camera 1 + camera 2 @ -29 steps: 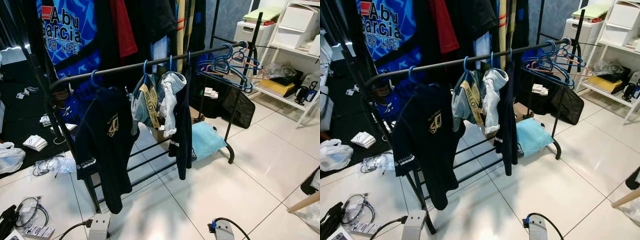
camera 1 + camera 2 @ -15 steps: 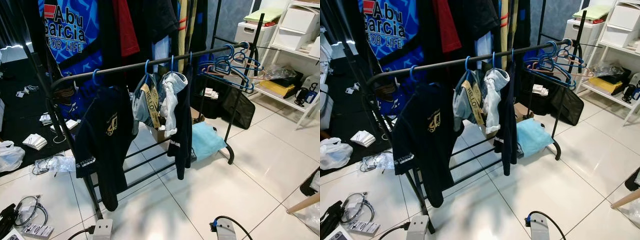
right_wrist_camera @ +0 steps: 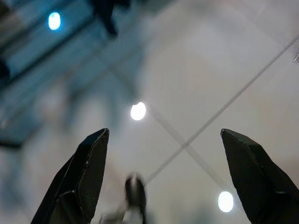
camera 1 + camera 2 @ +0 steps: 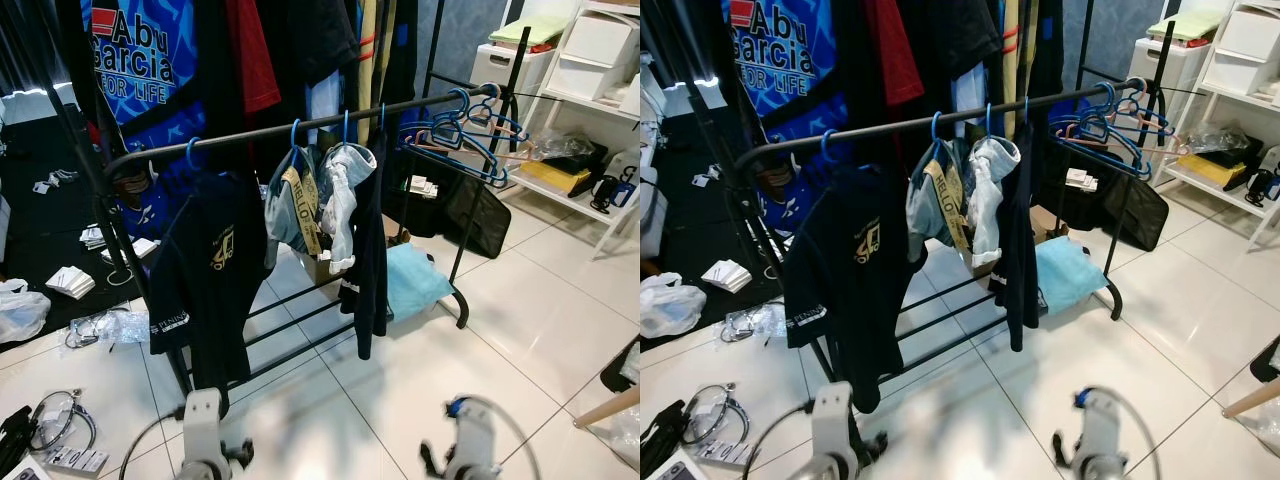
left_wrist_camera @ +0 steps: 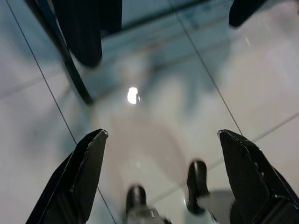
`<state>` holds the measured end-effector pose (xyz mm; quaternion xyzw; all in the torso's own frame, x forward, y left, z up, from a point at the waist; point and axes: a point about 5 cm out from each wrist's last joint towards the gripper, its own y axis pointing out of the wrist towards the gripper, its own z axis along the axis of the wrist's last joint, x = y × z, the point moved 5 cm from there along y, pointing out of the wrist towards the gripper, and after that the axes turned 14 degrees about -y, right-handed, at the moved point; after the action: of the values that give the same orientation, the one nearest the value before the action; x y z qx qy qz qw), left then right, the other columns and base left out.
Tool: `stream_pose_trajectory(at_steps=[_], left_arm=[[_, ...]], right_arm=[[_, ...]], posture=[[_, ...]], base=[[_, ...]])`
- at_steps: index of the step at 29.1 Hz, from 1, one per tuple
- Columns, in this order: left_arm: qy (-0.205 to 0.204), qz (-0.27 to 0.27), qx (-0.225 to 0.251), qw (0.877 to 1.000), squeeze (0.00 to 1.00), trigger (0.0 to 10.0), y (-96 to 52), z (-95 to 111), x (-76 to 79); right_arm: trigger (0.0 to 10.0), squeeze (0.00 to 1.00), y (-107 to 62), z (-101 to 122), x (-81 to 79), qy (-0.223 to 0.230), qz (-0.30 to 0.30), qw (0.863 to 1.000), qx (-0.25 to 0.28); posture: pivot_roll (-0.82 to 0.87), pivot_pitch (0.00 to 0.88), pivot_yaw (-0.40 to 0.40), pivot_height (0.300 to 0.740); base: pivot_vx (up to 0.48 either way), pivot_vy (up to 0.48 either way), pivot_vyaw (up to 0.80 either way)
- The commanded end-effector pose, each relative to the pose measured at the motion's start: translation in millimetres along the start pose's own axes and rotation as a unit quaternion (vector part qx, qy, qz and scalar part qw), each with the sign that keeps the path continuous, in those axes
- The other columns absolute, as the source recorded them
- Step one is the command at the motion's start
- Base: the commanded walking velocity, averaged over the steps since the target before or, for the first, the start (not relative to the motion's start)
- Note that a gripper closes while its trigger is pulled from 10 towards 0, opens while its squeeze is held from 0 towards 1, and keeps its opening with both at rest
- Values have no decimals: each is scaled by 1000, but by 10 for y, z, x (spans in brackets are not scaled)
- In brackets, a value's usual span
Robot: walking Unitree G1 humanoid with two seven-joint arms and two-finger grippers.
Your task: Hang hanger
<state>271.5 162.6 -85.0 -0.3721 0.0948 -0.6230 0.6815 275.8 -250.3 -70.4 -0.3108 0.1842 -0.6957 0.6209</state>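
Standing on the white tiled floor (image 4: 520,330), a black clothes rack (image 4: 150,157) carries a sloping rail across the scene. On this rail hang, on blue hangers, a dark T-shirt (image 4: 205,290) with a gold print, a bundle of light denim clothes (image 4: 320,205) and a narrow dark garment (image 4: 368,260). At the high end of the rail a bunch of empty blue hangers (image 4: 462,128) sits together, touching one another. Behind the rack more clothes hang, among them a blue jersey (image 4: 135,60) with white letters and a red shirt (image 4: 250,50).

Under the rack lie a light blue cloth (image 4: 412,280) and a cardboard box (image 4: 318,268). A black bag (image 4: 478,215) leans near the rack's far post, and a white shelf unit (image 4: 585,90) stands at the right. On the left floor there are a white plastic bag (image 4: 18,315), papers and cables.

The left gripper (image 5: 159,140) and the right gripper (image 3: 163,135) are both low above the tiles, blurred in the head views. Each has its two black fingers spread wide with nothing between them, only floor.
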Motion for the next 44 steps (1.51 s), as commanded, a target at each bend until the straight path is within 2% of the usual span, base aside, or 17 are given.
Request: stream_pose_trajectory(at_steps=[1, 3, 5, 11, 13, 14, 17, 18, 19, 24, 25, 28, 30, 31, 32, 37, 44], left_arm=[[18, -5, 15, 1000, 0, 10000, -17, 92, -89], [21, -7, 27, 999, 0, 10000, -26, 171, -143], [29, -12, 67, 997, 0, 10000, -66, 389, -283], [55, -19, 135, 989, 0, 10000, -146, 627, -333], [76, -49, 202, 975, 0, 10000, -248, 838, -211], [76, -49, 202, 975, 0, 10000, -248, 838, -211], [86, -112, 266, 954, 0, 10000, -419, 1120, 53], [86, -112, 266, 954, 0, 10000, -419, 1120, 53], [109, -140, 305, 936, 0, 10000, -556, 1410, 176], [113, -154, 323, 927, 0, 10000, -630, 1554, 227], [113, -177, 348, 914, 0, 10000, -734, 1751, 317], [113, -177, 348, 914, 0, 10000, -734, 1751, 317], [117, -220, 395, 884, 0, 10000, -944, 2087, 590], [117, -220, 395, 884, 0, 10000, -944, 2087, 590], [116, -223, 411, 876, 0, 10000, -994, 2176, 664], [109, -198, 432, 873, 0, 10000, -986, 2271, 680], [96, -185, 440, 873, 0, 10000, -990, 2322, 702]], right_arm=[[10000, 0, 13, 106, -106, -5, 21, 999, 25], [10000, 0, 23, 195, -120, -9, 26, 999, 42], [10000, 0, 29, 419, -176, -26, 44, 995, 89], [10000, 0, -1, 538, -299, -61, 84, 986, 127], [10000, 0, -30, 538, -360, -92, 109, 980, 140], [10000, 0, -30, 538, -360, -92, 109, 980, 140], [10000, 0, -38, 517, -333, -109, 111, 978, 139], [10000, 0, -38, 517, -333, -109, 111, 978, 139], [10000, 0, -27, 429, -278, -115, 104, 981, 116], [10000, 0, -24, 385, -257, -113, 102, 983, 106], [10000, 0, -23, 312, -225, -97, 98, 986, 91], [10000, 0, -23, 312, -225, -97, 98, 986, 91], [10000, 0, -25, 207, -195, -65, 94, 991, 69], [10000, 0, -25, 207, -195, -65, 94, 991, 69], [10000, 0, -27, 190, -197, -58, 95, 992, 66], [10000, 0, -26, 205, -209, -57, 98, 991, 69], [10000, 0, -18, 277, -201, -65, 99, 990, 80]], posture=[[19, 0, -4, 740], [19, 0, -4, 740], [13, 0, -3, 740], [14, 0, -12, 740], [11, 0, -16, 740], [11, 0, -16, 740], [11, 0, -26, 740], [11, 0, -26, 740], [15, 0, -35, 740], [16, 0, -35, 740], [28, 0, -43, 740], [28, 0, -43, 740], [27, 0, -44, 740], [27, 0, -44, 740], [22, 0, -44, 740], [19, 0, -44, 740], [13, 0, -46, 740]], base=[[0, 0, 0], [0, 0, 0], [0, 0, 0], [0, 0, 0], [0, 0, 0], [0, 0, 0], [0, 0, 0], [0, 0, 0], [0, 0, 0], [0, 0, 0], [0, 0, 0], [0, 0, 0], [0, -240, 0], [0, -480, 0], [0, -480, 0], [0, -459, 0], [0, 0, 0]])
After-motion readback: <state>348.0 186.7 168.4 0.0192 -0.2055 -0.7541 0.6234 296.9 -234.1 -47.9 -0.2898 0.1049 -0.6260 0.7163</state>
